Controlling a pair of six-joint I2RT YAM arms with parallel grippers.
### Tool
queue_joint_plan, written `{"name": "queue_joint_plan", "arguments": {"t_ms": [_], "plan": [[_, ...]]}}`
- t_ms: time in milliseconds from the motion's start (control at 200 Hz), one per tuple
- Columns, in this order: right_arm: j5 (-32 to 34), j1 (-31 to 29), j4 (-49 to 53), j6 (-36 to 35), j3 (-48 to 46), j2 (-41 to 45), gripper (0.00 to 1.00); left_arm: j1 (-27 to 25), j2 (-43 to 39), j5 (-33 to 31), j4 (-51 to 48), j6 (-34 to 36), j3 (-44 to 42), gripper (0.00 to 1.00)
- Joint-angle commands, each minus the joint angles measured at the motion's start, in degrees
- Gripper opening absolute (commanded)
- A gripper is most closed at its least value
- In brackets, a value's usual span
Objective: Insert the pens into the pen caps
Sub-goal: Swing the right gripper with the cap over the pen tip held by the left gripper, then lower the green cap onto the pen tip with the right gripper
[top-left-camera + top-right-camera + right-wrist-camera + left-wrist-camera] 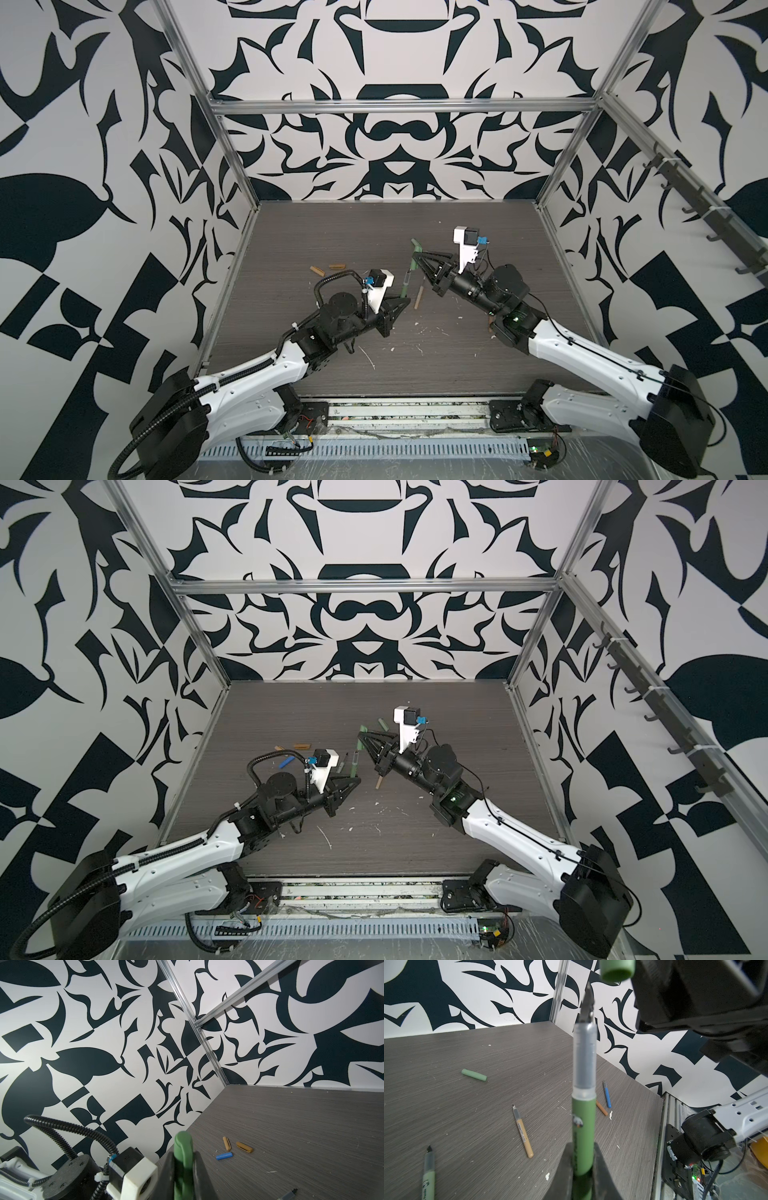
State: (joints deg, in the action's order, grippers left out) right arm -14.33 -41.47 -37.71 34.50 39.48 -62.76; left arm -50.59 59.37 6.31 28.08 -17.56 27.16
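Note:
My left gripper (582, 1151) is shut on the dark green pen (583, 1122), which stands with its dark tip up. My right gripper (182, 1157) is shut on the green pen cap (182, 1147). In the left wrist view the cap's open end (616, 970) hangs just past the pen's tip, slightly to one side and apart from it. In a top view the pen (406, 282) rises from the left gripper (404, 300) towards the cap (412, 262). On the table lie tan (522, 1132), blue (607, 1097), orange-brown (601, 1108) and pale green (428, 1172) pens.
Loose caps on the table: pale green (474, 1075), tan (227, 1143), orange-brown (244, 1147) and blue (224, 1156). White flecks (422, 330) dot the grey table (332, 232). Patterned walls and aluminium posts (232, 166) enclose it.

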Motion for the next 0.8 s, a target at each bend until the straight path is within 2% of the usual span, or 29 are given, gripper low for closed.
{"name": "queue_joint_plan", "arguments": {"t_ms": [0,570,795], "plan": [[1.2,-0.3,-4.0,-0.4,0.1,0.7,0.06,-0.1,0.0,1.1,0.8,0.0,2.0,0.00],[1.0,-0.3,-3.6,-1.2,1.8,-1.0,0.06,-0.1,-0.2,1.6,0.8,-0.2,1.7,0.00],[-1.0,-0.3,-2.9,-0.2,1.1,-1.4,0.06,-0.1,-0.6,0.9,1.5,-1.3,1.5,0.00]]}}
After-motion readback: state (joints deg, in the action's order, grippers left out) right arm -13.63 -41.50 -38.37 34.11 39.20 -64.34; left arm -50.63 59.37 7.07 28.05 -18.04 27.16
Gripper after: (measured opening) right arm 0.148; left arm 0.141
